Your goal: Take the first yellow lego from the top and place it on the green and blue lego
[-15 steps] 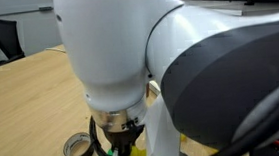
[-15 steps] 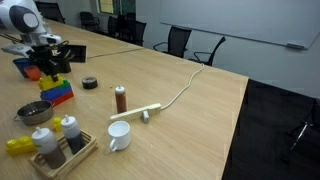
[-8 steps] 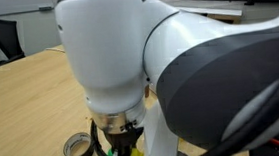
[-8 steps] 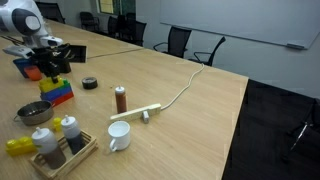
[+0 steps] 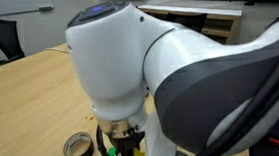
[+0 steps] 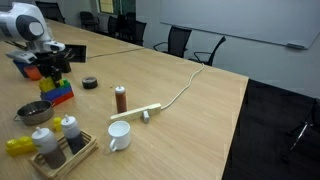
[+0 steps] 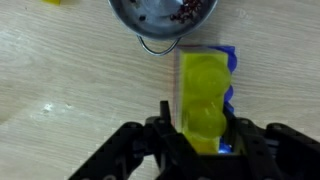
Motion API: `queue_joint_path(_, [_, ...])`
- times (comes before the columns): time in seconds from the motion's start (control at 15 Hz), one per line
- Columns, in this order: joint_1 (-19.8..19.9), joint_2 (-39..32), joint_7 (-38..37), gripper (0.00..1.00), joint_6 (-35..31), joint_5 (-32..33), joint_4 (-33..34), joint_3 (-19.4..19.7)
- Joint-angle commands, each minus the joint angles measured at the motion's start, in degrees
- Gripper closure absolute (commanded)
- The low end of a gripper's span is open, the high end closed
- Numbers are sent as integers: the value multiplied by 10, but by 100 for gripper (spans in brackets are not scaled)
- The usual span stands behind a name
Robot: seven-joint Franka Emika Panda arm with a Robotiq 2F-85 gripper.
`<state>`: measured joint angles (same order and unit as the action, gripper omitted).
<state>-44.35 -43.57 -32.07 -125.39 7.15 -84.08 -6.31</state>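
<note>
Wrist view, left to right: a metal bowl [image 7: 130, 18] rests on the wooden worktop [image 7: 60, 90]. Just beside it, the gripper [image 7: 200, 128] has its jaws clamped on the long sides of the first yellow lego [image 7: 203, 85]. That brick lies directly over the green and blue lego [image 7: 229, 62], of which only a blue edge shows; contact cannot be told.

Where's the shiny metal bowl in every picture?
Wrist view: the metal bowl is at the top edge, near the middle.
In an exterior view: bowl lower left.
In an exterior view: a bit of the bowl shows at the bottom edge, right of the middle, beside the arm.
Shared landmark: the gripper, around the yellow lego.
</note>
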Motion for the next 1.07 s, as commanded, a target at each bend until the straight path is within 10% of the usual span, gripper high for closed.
queue_joint_path(0.0, [12, -7, 8, 19, -39, -18, -14, -4])
queue_joint_path(0.2, [23, 1, 11, 1, -81, -25, -29, -5])
queue_joint_path(1.0, [71, 103, 20, 0, -266, -78, -172, -9])
